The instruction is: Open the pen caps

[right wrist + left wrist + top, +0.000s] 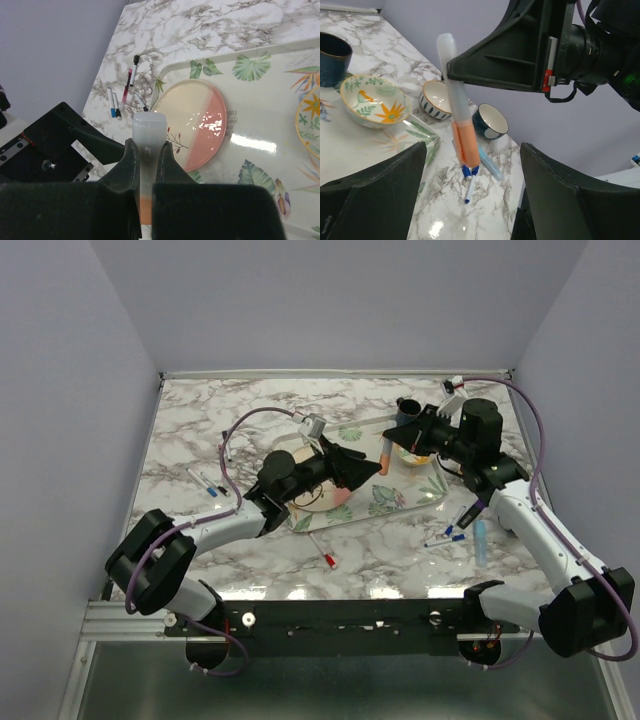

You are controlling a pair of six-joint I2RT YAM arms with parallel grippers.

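While the right hand (148, 152) is clamped on the pale, frosted end of the orange highlighter (465, 135), the left hand (366, 468) stands wide apart and holds nothing.

- Orange highlighter: held in the air between the two hands, above the far right part of the tray (405, 508). In the left wrist view it is near upright, frosted end up and orange end down. Whether the orange end is cap or barrel cannot be told.
- Left hand: its two fingers (375, 190) flank the orange end, and neither visibly touches it.
- Tray: white with a leaf print, lying mid-surface. It carries a pink-and-cream plate (192, 125) and a floral bowl (372, 100).
- Loose pens on the marble surface (250, 410):
  - a small group (207, 483) left of the tray
  - one red-tipped pen (322, 552) near the tray's front edge
  - blue-tipped pens (450, 530) right of the tray
  - a light-blue highlighter (480, 540) just beside the blue-tipped pens
- Caps on the loose pens: too small to judge.
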